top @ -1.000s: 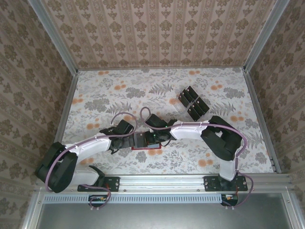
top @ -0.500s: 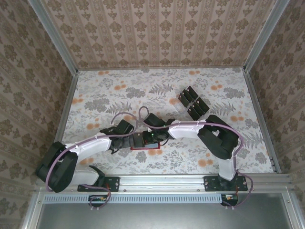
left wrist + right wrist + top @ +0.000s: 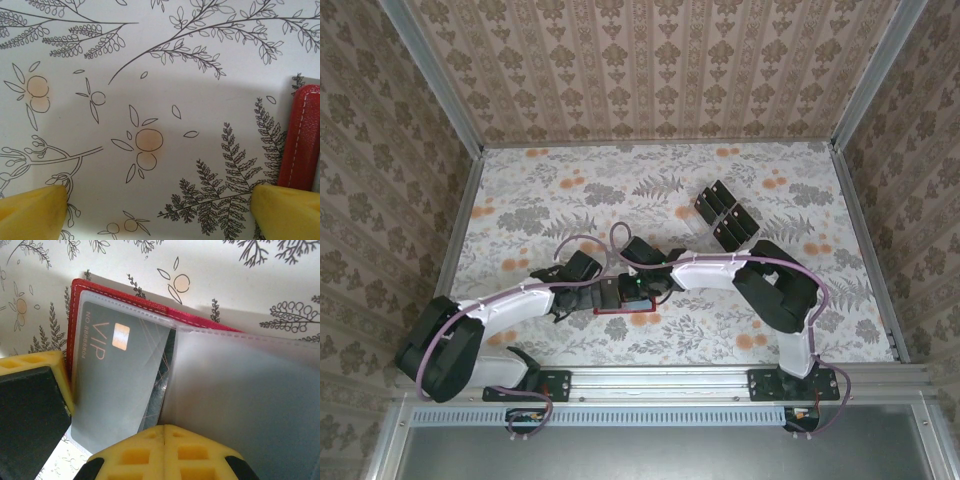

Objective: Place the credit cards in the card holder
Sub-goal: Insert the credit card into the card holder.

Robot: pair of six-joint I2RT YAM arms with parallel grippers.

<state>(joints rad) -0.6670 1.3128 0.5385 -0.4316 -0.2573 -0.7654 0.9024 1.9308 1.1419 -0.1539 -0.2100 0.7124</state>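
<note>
Seating card [image 3: 115,385] in wallet [image 3: 80,290], frame left | right claw [image 3: 164,440] together, likely pushing | left claw [image 3: 160,210] apart, probably bracing wallet edge

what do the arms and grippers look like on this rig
Both arms have white shells with bulky black joints: left arm, right arm. A mauve cable runs along each. The left gripper and right gripper have yellow fingers; the right's show moulded square pockets with black behind.
</note>
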